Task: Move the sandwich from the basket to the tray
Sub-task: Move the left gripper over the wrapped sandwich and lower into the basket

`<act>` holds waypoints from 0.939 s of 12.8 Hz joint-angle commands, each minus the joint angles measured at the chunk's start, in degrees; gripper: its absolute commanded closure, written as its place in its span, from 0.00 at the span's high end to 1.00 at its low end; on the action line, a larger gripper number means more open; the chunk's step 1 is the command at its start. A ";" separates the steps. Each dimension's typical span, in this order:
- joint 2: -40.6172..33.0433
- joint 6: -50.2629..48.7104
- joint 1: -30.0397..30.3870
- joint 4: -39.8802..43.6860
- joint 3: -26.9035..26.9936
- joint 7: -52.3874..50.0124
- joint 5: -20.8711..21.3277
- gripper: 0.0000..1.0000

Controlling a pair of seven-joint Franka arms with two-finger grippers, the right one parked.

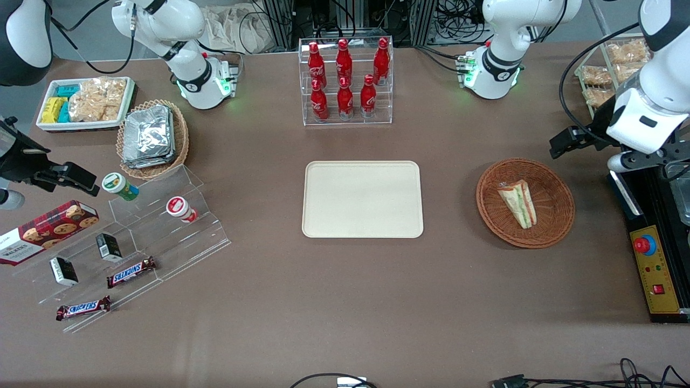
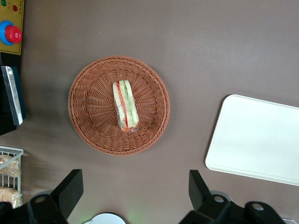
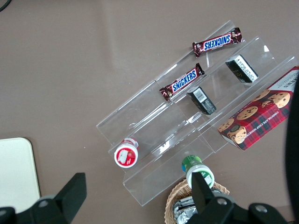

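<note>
The sandwich [image 1: 517, 203] is a pale wedge with green and red-orange stripes in clear wrap. It lies in the round reddish-brown wicker basket [image 1: 560, 215], which stands toward the working arm's end of the table. The cream-beige tray [image 1: 362, 199] lies bare at the table's middle, beside the basket. My left gripper [image 1: 566, 143] hangs high above the table, a little farther from the front camera than the basket. In the left wrist view the gripper [image 2: 134, 179] is open and empty, its fingers wide apart, with the sandwich [image 2: 125, 105], basket [image 2: 88, 126] and tray [image 2: 261, 140] below it.
A clear rack of red bottles [image 1: 345, 81] stands farther back than the tray. A control box with a red stop button [image 1: 655, 269] and a wire rack of snacks [image 1: 609, 70] sit at the working arm's end. A tan basket of foil packets [image 1: 152, 137] and an acrylic display [image 1: 135, 237] lie toward the parked arm's end.
</note>
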 commanded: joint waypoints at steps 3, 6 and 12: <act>1.10 -2.88 0.11 2.24 -0.46 0.88 -0.69 1.00; 0.84 -2.27 0.11 -0.91 -0.20 0.79 0.01 1.00; -1.62 19.39 0.46 -23.82 5.42 0.17 0.54 1.00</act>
